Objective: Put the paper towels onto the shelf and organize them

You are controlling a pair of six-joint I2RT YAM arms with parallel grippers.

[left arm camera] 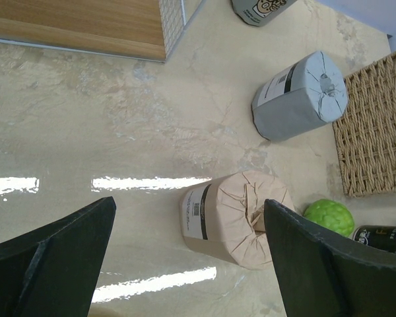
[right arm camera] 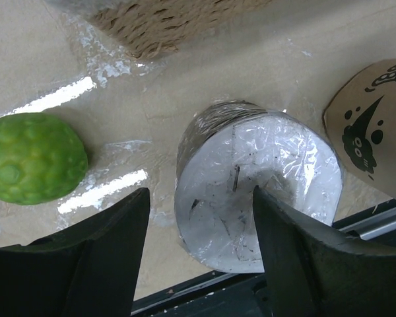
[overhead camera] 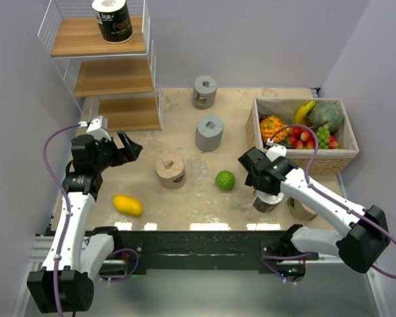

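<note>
View from above: the shelf [overhead camera: 112, 72] stands at the far left corner, with the first black roll [overhead camera: 112, 20] upright on its top board. On the table [overhead camera: 178, 198] stand the far grey roll [overhead camera: 204, 91], the near grey roll [overhead camera: 209, 132] and the centre tan roll [overhead camera: 170, 170], all off the shelf. My left gripper [overhead camera: 129, 148] hovers near the lowest board, jaws fully spread, holding nothing. My right gripper [overhead camera: 267, 198] points down over the second black roll [overhead camera: 264, 205], near the basket [overhead camera: 303, 162]; the second tan roll [overhead camera: 302, 210] sits just beside it, partly under my arm.

Left wrist view: the left fingers [left arm camera: 59, 257] frame the centre tan roll without contact; the green fruit [left arm camera: 330, 216] lies just beyond it.

Right wrist view: the right fingers [right arm camera: 86, 257] straddle only the left rim of the second black roll's white end. Jaws are parted; a gap shows at one finger, and contact at the other cannot be determined.
</note>
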